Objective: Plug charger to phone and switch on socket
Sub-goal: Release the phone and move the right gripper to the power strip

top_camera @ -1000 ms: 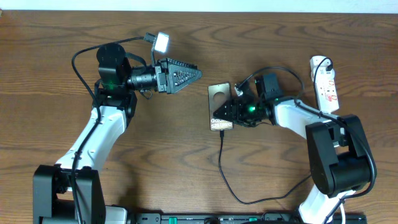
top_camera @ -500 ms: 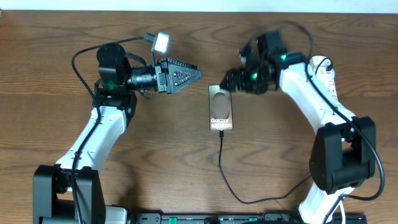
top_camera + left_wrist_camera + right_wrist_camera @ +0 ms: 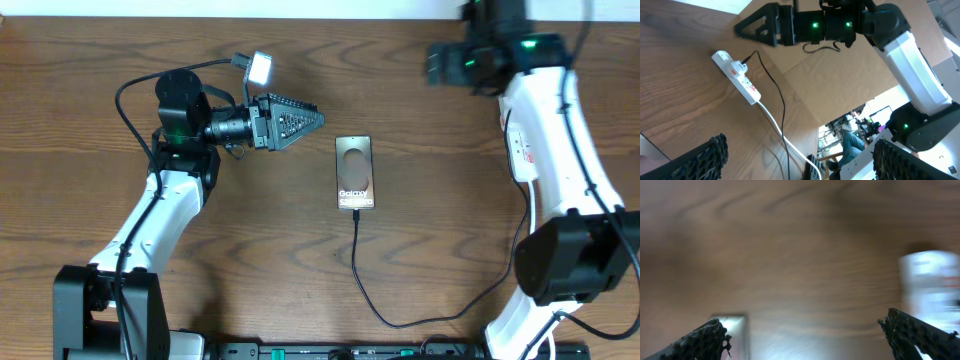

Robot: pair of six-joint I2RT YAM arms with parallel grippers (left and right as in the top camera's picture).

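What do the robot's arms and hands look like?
Both arms, the left arm and right arm, have white shells with chunky black joints and thin black cables looping alongside. Small green lights glow on the joints. The left hand and right hand are black, with two pointy, triangle-shaped fingers that have bumpy ridged edges.

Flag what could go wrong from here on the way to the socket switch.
1. From overhead the right arm covers most of the socket, and the right wrist view is blurred, so the switch may be hard to aim at.
2. The right pincer stands wide open; like that it could hit the wrong switch or shove the socket.
3. The charger loops from the phone toward that arm's base; a low sweep could snag it and pull the plug out.
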